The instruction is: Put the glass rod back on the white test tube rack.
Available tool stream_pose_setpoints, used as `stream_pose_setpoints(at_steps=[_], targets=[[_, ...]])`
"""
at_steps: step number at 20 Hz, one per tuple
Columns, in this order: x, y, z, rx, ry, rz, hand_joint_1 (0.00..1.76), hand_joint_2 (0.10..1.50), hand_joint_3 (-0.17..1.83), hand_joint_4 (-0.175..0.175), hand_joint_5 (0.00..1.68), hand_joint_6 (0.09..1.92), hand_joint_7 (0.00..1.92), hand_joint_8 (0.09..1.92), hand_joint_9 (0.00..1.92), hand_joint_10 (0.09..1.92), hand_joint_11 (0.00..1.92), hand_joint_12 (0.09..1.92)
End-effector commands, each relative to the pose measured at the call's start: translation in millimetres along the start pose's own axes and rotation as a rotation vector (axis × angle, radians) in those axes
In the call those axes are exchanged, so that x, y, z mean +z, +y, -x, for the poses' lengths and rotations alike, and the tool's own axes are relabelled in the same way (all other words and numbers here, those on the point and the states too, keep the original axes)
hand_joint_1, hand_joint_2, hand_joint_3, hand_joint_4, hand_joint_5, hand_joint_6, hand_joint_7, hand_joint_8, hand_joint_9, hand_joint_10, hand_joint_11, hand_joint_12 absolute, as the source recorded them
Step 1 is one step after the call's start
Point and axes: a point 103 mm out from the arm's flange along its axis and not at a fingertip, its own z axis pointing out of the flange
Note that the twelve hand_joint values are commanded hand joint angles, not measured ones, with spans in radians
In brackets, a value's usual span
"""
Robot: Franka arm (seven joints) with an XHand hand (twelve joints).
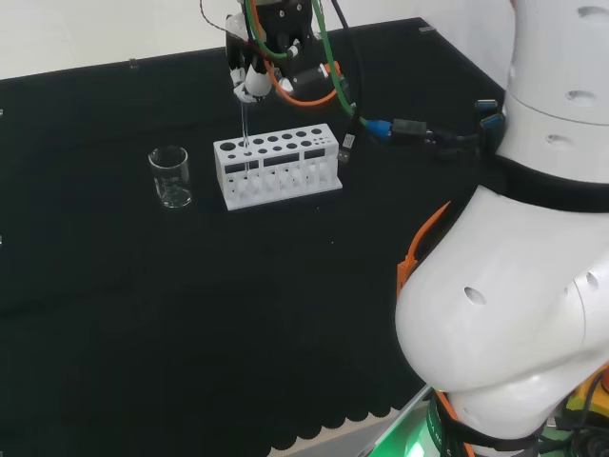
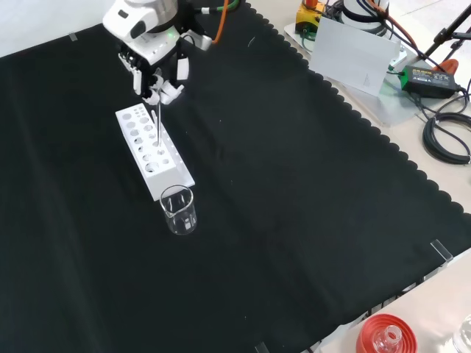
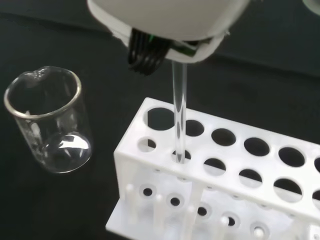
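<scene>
The white test tube rack (image 1: pixel 278 168) (image 2: pixel 151 151) (image 3: pixel 235 170) stands on the black cloth. A clear glass rod (image 1: pixel 245 129) (image 2: pixel 157 121) (image 3: pixel 179 120) hangs upright from the hand (image 1: pixel 255 71) (image 2: pixel 157 77), whose fingers are pinched on its top end. In the wrist view the rod's lower end sits inside a hole of the rack's front row, near the rack's end that faces the beaker. The hand (image 3: pixel 165 20) hovers directly above that end of the rack.
An empty clear glass beaker (image 1: pixel 170 177) (image 2: pixel 178 209) (image 3: pixel 49 120) stands close beside the rack's end. A red ribbed stand (image 2: pixel 386 334) sits at the bench's near edge in the front view. Cables and the arm's white links (image 1: pixel 514 286) lie to the right in the head view.
</scene>
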Motion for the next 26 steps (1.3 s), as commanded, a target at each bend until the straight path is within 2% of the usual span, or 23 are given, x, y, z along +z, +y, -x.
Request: stream_pose_setpoints(at_steps=[1,18,26], targets=[[2,18,5,-0.013,-0.020,-0.021,1.22,0.57,0.84,-0.175,1.26,0.78,1.68,0.60,1.89,0.33,1.71,0.70],[6,26,21,0.003,-0.018,-0.040,1.22,0.57,0.84,-0.175,1.25,0.78,1.68,0.60,1.89,0.33,1.71,0.70],[10,30,13,-0.014,-0.034,-0.073,1.22,0.57,0.84,-0.175,1.25,0.78,1.68,0.60,1.89,0.32,1.71,0.70]])
